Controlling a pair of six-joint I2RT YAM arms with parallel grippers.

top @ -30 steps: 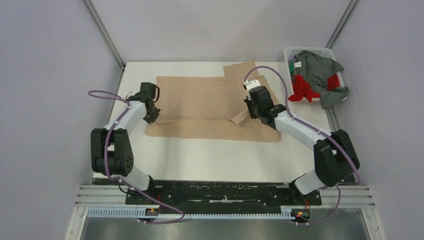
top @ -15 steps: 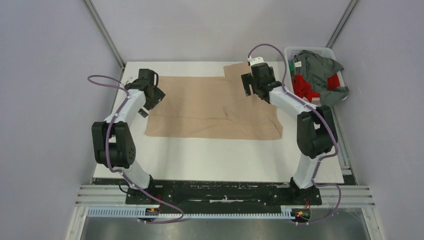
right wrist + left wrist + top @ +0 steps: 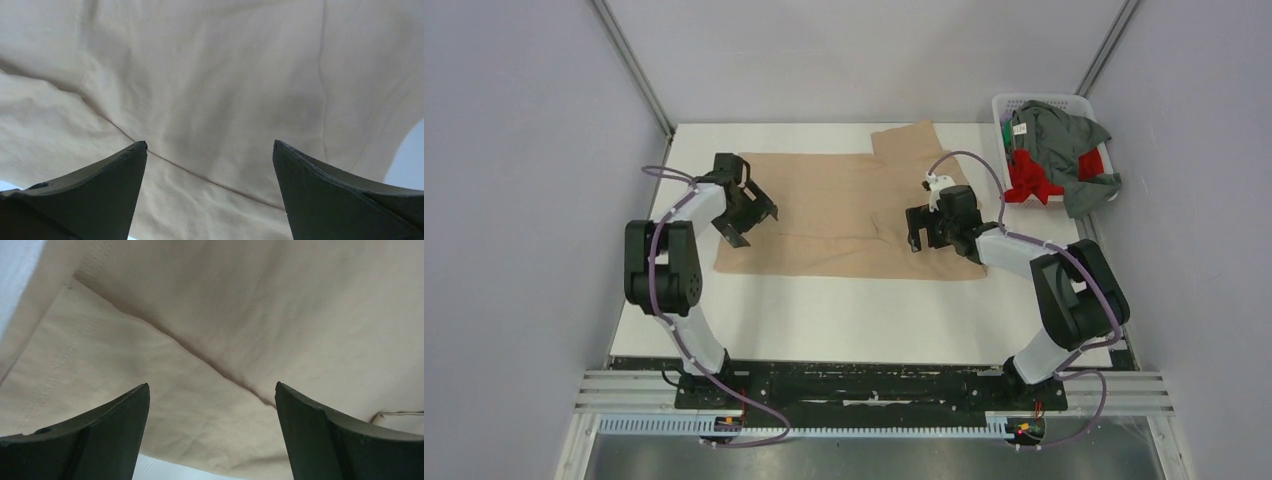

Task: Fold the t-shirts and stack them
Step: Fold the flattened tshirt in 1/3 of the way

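The tan-beige t-shirt [image 3: 844, 215] lies spread flat on the white table [image 3: 844, 320], with one sleeve sticking out at the back. My left gripper [image 3: 756, 212] hovers open over its left edge, nothing between the fingers. In the left wrist view the left gripper [image 3: 212, 385] frames a fold line in the tan cloth [image 3: 250, 315]. My right gripper [image 3: 916, 228] stands open over the shirt's right part. Its wrist view shows the right gripper [image 3: 210, 142] empty above a crease in the tan cloth [image 3: 210, 75]. A grey-green t-shirt [image 3: 1064, 140] and a red t-shirt [image 3: 1029, 178] lie crumpled at the back right.
A white lattice basket [image 3: 1009, 103] stands at the table's back right corner and holds the grey-green and red shirts, which spill over its rim. Grey walls and metal posts enclose the table. The arm bases sit on a black rail at the near edge.
Both grippers were shut over the tan cloth, then opened. They have since come lower, the left one also moving towards the shirt's middle.
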